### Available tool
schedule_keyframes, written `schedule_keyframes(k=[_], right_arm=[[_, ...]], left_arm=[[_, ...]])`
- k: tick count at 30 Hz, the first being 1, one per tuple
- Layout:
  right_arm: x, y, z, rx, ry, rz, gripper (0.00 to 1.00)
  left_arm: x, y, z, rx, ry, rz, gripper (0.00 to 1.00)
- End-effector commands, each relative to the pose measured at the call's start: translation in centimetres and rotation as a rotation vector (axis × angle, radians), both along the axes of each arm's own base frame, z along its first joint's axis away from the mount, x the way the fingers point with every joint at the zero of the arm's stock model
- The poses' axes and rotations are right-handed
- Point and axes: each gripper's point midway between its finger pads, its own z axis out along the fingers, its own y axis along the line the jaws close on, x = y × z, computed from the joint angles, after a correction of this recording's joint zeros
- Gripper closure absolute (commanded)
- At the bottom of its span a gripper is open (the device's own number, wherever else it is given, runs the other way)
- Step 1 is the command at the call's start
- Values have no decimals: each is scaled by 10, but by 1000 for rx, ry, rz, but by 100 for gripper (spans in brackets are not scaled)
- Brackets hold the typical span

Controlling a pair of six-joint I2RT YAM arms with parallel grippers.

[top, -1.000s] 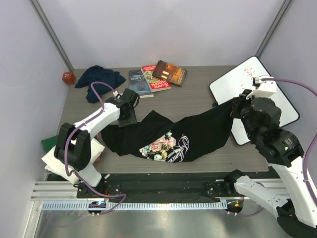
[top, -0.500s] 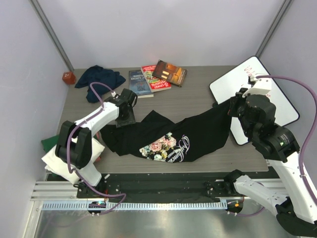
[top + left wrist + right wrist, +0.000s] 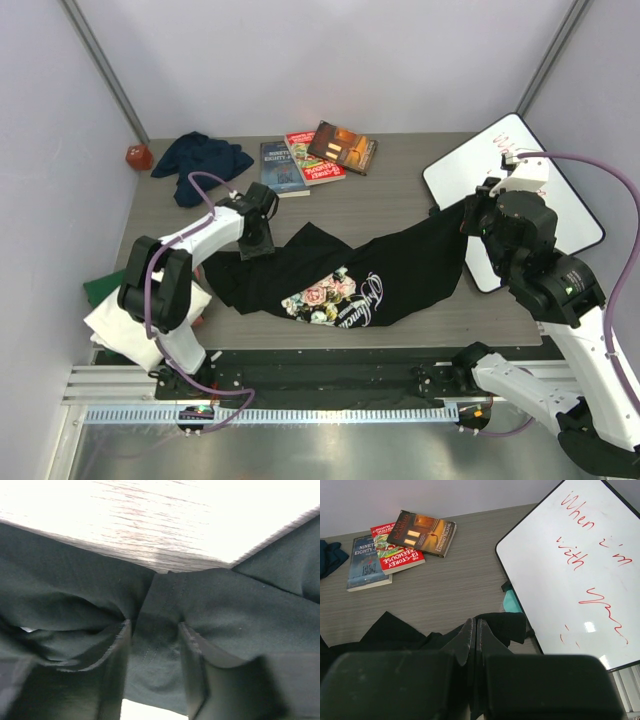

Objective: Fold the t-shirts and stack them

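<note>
While the black shirt (image 3: pixel 400 265) lies stretched across the table (image 3: pixel 400 200), its 3 o'clock corner hangs pinched in the right gripper (image 3: pixel 475 626) (jaws tight together), likely to pull it flat; the left gripper (image 3: pixel 153 628), at 9 o'clock, straddles a hem, jaws apart.

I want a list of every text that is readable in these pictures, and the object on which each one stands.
"When i'm with" and an unclear last word: red handwriting on the white rectangular board.
"13-STOREY TREEHOUSE": red paperback book, upright in the right wrist view.
"EIGHTY-" and "1984": grey-blue paperback book.
Dark brown book: cover text too small to read.
Black cloth t-shirt: white script lettering, too blurred to read.
</note>
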Motion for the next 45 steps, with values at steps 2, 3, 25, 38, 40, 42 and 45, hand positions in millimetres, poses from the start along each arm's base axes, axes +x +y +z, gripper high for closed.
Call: schedule_keyframes(k=[2,3,25,38,40,42,45], right_arm=[[4,-1,16,23,-54,-17,99],[4,-1,15,22,-53,-16,99],[5,-1,16,22,-55,-22,99],[-9,-24,37,5,-116,-93,99],[-12,-28,43,9,-132,-105,99],[-16,-33,48,20,-149,-120,99],[-21,-37,49,33,-161,-130,99]], left_arm=[[7,-4,6,-32,-36,-10,65],[7,-4,8,-33,-41,-10,67],[23,15,109,-24,-253,19,100],[7,110,243,21,-516,170,100],[-2,124,261,37,-546,196,100],[-10,140,269,54,-559,233,100],[-23,149,280,50,-590,275,100]])
